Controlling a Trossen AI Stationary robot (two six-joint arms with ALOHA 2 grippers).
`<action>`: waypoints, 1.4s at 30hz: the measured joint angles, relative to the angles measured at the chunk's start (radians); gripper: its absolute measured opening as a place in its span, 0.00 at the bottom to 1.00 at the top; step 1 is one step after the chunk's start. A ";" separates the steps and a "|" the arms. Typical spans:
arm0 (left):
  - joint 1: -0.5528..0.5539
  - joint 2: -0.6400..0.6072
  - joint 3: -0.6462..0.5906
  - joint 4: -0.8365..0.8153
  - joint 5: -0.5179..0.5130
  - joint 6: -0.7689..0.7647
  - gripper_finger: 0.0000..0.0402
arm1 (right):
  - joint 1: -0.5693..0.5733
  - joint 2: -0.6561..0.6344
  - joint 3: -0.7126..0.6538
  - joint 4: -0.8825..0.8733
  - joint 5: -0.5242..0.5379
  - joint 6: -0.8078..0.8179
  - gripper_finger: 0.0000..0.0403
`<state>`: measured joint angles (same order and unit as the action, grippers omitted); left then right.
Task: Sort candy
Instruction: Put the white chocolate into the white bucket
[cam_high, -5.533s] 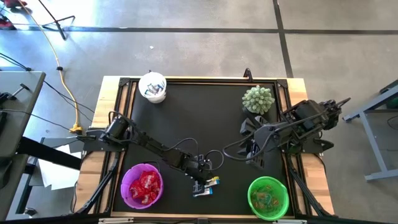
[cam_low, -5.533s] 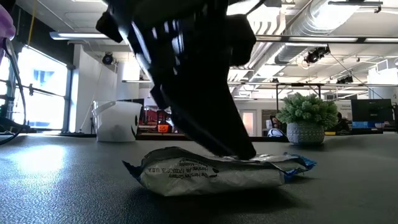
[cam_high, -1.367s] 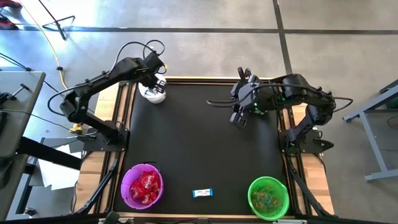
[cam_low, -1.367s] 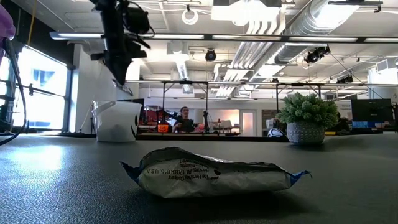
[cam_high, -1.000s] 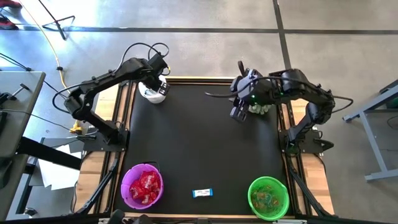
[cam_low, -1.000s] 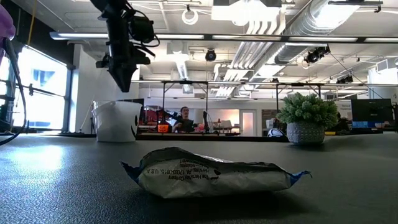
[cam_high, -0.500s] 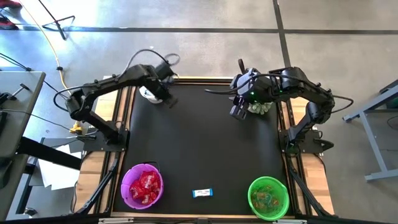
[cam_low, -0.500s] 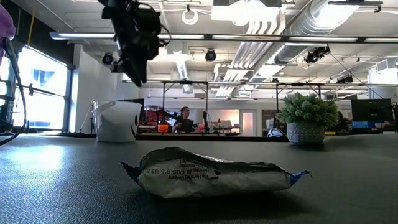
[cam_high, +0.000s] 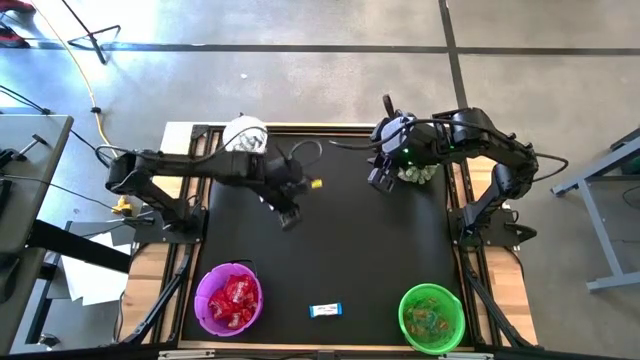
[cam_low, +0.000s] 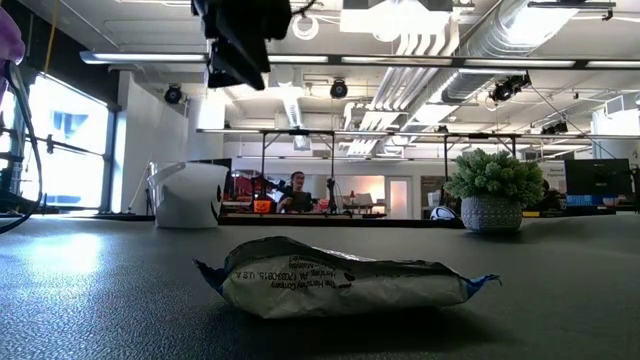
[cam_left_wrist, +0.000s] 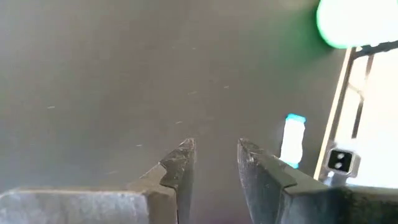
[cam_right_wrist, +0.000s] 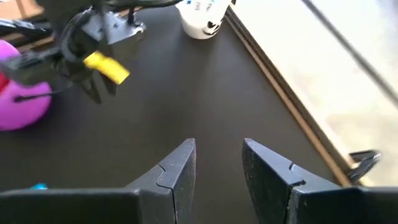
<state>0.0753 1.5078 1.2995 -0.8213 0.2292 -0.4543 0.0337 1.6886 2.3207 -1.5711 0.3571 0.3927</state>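
One blue-and-white candy bar (cam_high: 326, 311) lies flat on the black mat near the near edge, between the purple bowl (cam_high: 229, 300) of red sweets and the green bowl (cam_high: 432, 317) of greenish ones. It fills the low view's foreground (cam_low: 340, 280) and shows in the left wrist view (cam_left_wrist: 293, 140). My left gripper (cam_high: 290, 217) hangs open above the mat's left-middle, well short of the bar, holding nothing (cam_left_wrist: 214, 158). My right gripper (cam_high: 378, 181) waits open beside the plant at the far right (cam_right_wrist: 217, 162).
A white bucket (cam_high: 245, 137) stands at the far left corner and a spiky green plant in a pot (cam_high: 415, 165) at the far right. Bare black mat (cam_high: 340, 250) lies between my arms and the bowls. A person stands in the room behind (cam_low: 297, 190).
My left gripper has swung away from above the white bucket, toward the table's middle and near side, and now hangs over the bare mat. The candy bar, the bowls and my right arm have stayed in place.
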 joint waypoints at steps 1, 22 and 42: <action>-0.027 0.000 0.000 0.016 -0.018 -0.026 0.26 | 0.005 0.000 0.000 0.000 -0.009 0.020 0.31; -0.414 0.084 0.000 0.179 -0.266 -0.375 0.26 | 0.416 0.096 0.000 0.000 -0.083 0.456 0.31; -0.495 0.434 0.000 0.529 0.033 -0.355 0.26 | 0.630 0.183 0.000 0.000 -0.126 0.734 0.31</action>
<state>-0.4194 1.9417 1.2995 -0.2927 0.2625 -0.8097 0.6639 1.8714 2.3211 -1.5711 0.2314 1.1263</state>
